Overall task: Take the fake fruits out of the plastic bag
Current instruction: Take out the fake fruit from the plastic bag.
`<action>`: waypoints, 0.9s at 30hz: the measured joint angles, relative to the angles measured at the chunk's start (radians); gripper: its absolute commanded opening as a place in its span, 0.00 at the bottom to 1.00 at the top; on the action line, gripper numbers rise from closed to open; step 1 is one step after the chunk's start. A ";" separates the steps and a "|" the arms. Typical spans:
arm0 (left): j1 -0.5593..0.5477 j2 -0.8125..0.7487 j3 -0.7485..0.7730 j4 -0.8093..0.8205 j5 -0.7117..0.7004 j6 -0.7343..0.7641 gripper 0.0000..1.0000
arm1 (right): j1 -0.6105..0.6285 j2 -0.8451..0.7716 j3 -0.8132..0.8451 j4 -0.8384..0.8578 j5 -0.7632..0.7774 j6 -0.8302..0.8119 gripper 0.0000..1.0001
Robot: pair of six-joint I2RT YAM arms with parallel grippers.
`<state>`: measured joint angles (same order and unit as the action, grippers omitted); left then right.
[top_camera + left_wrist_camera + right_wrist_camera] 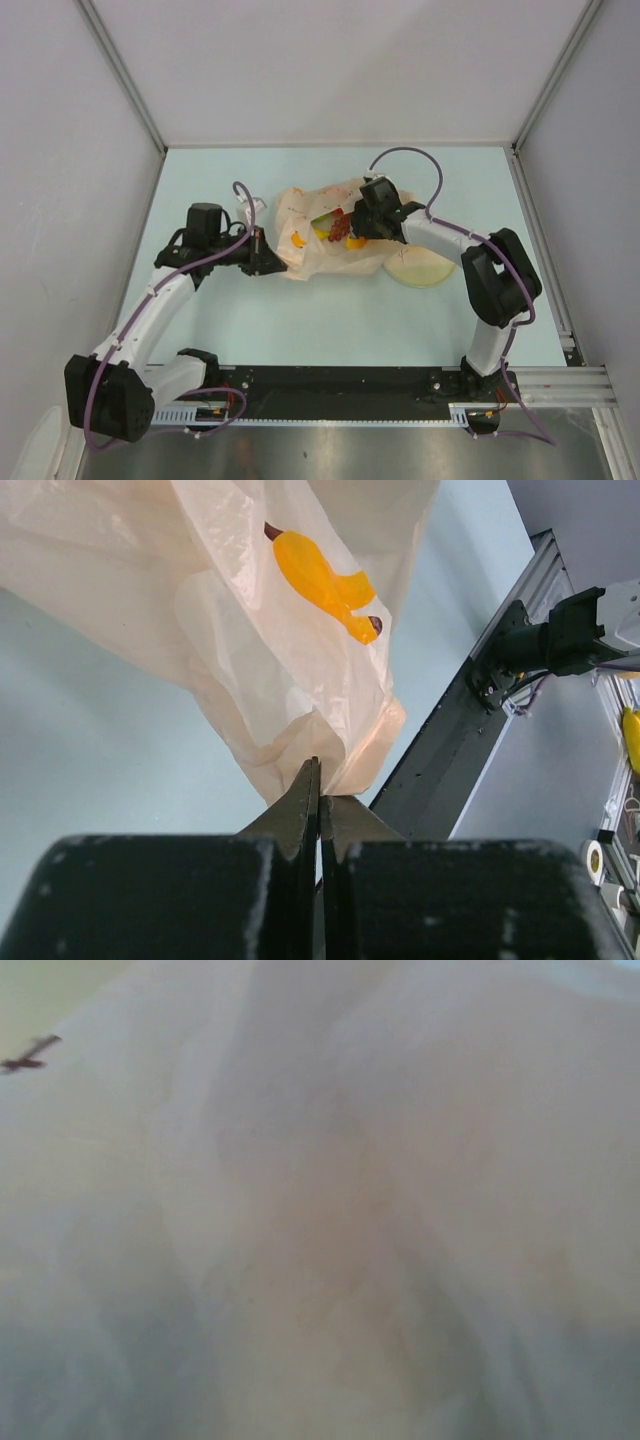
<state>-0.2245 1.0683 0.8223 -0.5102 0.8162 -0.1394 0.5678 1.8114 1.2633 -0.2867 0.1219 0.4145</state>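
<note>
My left gripper (318,772) is clamped tight on the plastic bag's (250,660) corner at its 8 o'clock, which I judge is to anchor it. The right gripper (357,228) reaches in from 2 o'clock toward the fake fruits (328,228), which are not yet out. I can't tell how its jaws stand.

Item: my left gripper (318,785), jaws pinched tight on a gathered corner of the plastic bag (240,680), which spreads toward 11 o'clock, an orange print mark (325,580) at 12 o'clock.
</note>
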 measured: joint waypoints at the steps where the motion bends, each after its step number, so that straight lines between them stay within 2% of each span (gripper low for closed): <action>1: 0.000 0.002 0.001 0.000 0.000 0.000 0.00 | 0.000 -0.002 -0.009 -0.008 -0.005 0.008 0.68; 11: -0.003 0.040 0.023 -0.005 0.000 0.001 0.00 | -0.002 0.049 -0.023 0.026 -0.064 0.056 0.66; 15: -0.003 0.040 0.023 -0.008 0.000 0.001 0.00 | -0.002 0.076 -0.017 0.041 -0.087 0.060 0.82; 17: -0.003 0.040 0.023 -0.008 0.000 0.001 0.00 | -0.003 0.092 -0.017 0.051 -0.094 0.065 0.86; 19: -0.003 0.040 0.023 -0.009 0.001 0.002 0.00 | -0.005 0.106 -0.017 0.061 -0.102 0.073 0.86; 20: -0.003 0.040 0.023 -0.010 0.000 0.002 0.00 | -0.008 0.116 -0.013 0.066 -0.106 0.080 0.81; 21: -0.003 0.040 0.024 -0.010 0.000 0.005 0.00 | -0.010 0.124 -0.004 0.069 -0.107 0.085 0.64; 22: -0.003 0.040 0.024 -0.010 0.000 0.008 0.00 | -0.013 0.130 0.006 0.072 -0.108 0.085 0.57; 24: -0.003 0.042 0.026 -0.012 0.000 0.011 0.00 | -0.019 0.151 0.029 0.081 -0.111 0.075 0.48; 27: -0.003 0.043 0.029 -0.013 -0.001 0.016 0.00 | -0.031 0.164 0.052 0.087 -0.124 0.041 0.42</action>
<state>-0.2272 1.1110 0.8513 -0.5236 0.8154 -0.1234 0.5365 1.9755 1.3155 -0.1993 -0.0017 0.4557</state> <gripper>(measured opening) 0.005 0.511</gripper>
